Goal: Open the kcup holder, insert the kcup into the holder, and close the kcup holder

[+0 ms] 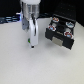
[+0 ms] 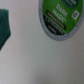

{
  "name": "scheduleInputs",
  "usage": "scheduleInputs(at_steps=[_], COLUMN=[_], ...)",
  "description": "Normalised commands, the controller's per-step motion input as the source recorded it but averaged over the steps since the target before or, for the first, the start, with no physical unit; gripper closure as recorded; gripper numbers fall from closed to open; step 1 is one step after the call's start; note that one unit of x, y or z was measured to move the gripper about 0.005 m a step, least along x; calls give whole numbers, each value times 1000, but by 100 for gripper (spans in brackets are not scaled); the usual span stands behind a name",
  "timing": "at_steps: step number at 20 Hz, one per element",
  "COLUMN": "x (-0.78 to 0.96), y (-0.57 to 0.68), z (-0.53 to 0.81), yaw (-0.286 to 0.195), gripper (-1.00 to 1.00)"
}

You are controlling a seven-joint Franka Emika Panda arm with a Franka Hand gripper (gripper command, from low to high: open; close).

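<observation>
The kcup holder [image 1: 62,31] was seen drawn open at three o'clock on the bench [image 1: 30,65], while the green-topped kcup [image 2: 60,17] lay uninserted beneath the pincer [image 1: 32,45], whose jaw state could not be told.

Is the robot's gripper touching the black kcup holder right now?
No, the gripper hangs over the white table, well apart from the kcup holder.

Kcup [image 2: 60,19] cut off by wrist view edge, blurred.
</observation>
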Motion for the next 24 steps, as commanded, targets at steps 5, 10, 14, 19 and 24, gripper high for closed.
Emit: scheduleInputs(at_steps=[5,10,14,19,24], x=[-430,-161,-2,-121,-185], y=[-21,-118,0,5,-1], z=[-183,-214,-207,-263,-183], yaw=[0,-8,0,0,-1], gripper=[-100,-100,-100,-100,-100])
